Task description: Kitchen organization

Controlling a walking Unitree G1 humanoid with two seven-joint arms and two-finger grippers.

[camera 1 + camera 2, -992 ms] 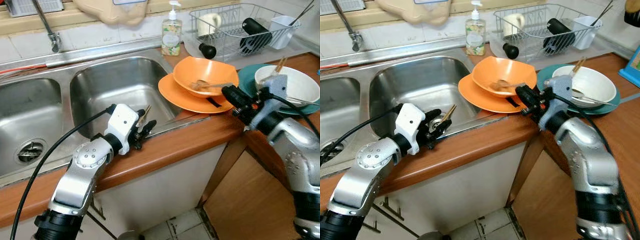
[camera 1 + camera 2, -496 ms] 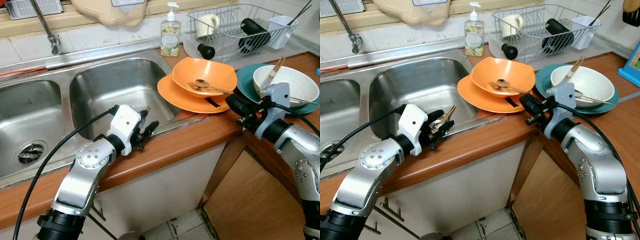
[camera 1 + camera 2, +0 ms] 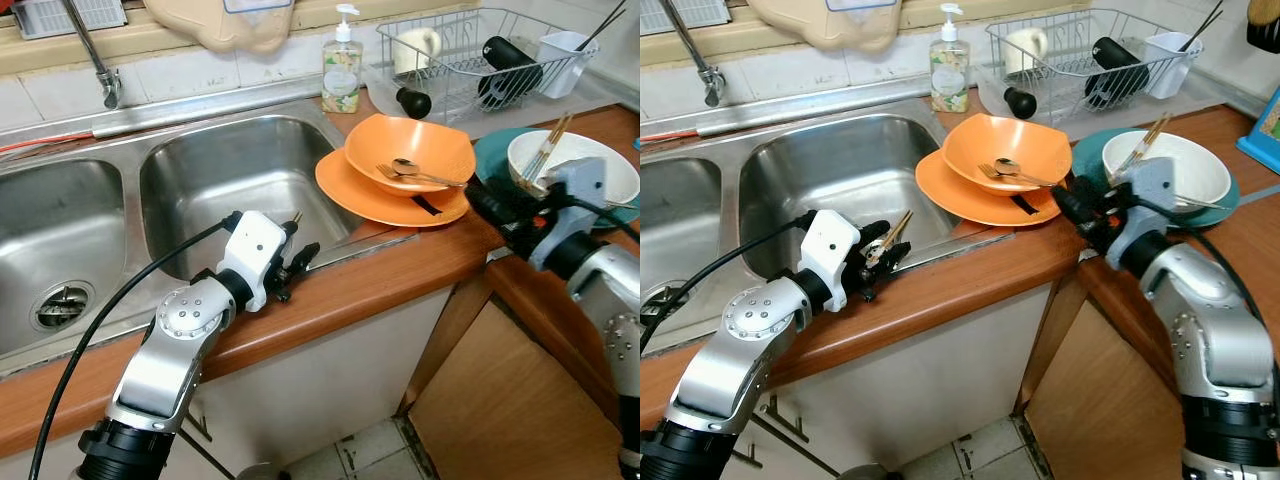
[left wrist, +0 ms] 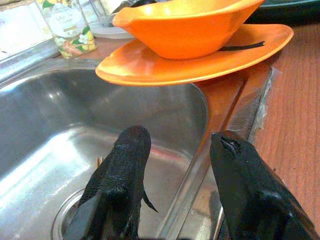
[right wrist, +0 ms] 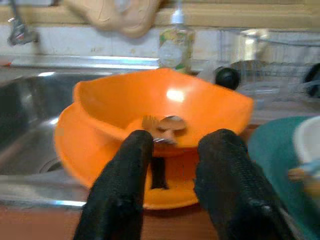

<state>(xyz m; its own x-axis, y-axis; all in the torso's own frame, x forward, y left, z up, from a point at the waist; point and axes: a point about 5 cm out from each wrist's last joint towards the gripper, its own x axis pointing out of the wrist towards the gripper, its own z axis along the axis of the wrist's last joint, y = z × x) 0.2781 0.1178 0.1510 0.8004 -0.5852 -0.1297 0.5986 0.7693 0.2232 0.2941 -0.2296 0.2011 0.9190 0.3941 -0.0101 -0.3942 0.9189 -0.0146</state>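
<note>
An orange bowl [image 3: 425, 140] sits on an orange plate [image 3: 345, 188] right of the sink, with a fork and spoon [image 3: 410, 172] lying in it. My right gripper [image 3: 482, 197] hovers open and empty just right of the plate, facing the bowl [image 5: 165, 100]. Behind it, a white bowl [image 3: 605, 165] holding chopsticks [image 3: 548, 140] rests on a teal plate [image 3: 490, 155]. My left gripper [image 3: 296, 261] hangs open over the right sink basin's [image 3: 230, 170] front rim. A thin wooden stick [image 3: 895, 228] shows beside its fingers [image 4: 125, 165]; whether it is held I cannot tell.
A soap bottle [image 3: 343, 65] stands behind the plates. A wire dish rack [image 3: 470, 75] with a mug and a black cup is at the back right. The faucet [image 3: 100, 70] rises at the back left. The wooden counter edge [image 3: 380, 285] runs in front.
My right gripper has drawn back to the right, away from the orange bowl, leaving the fork and spoon lying in it. The left gripper has hardly moved.
</note>
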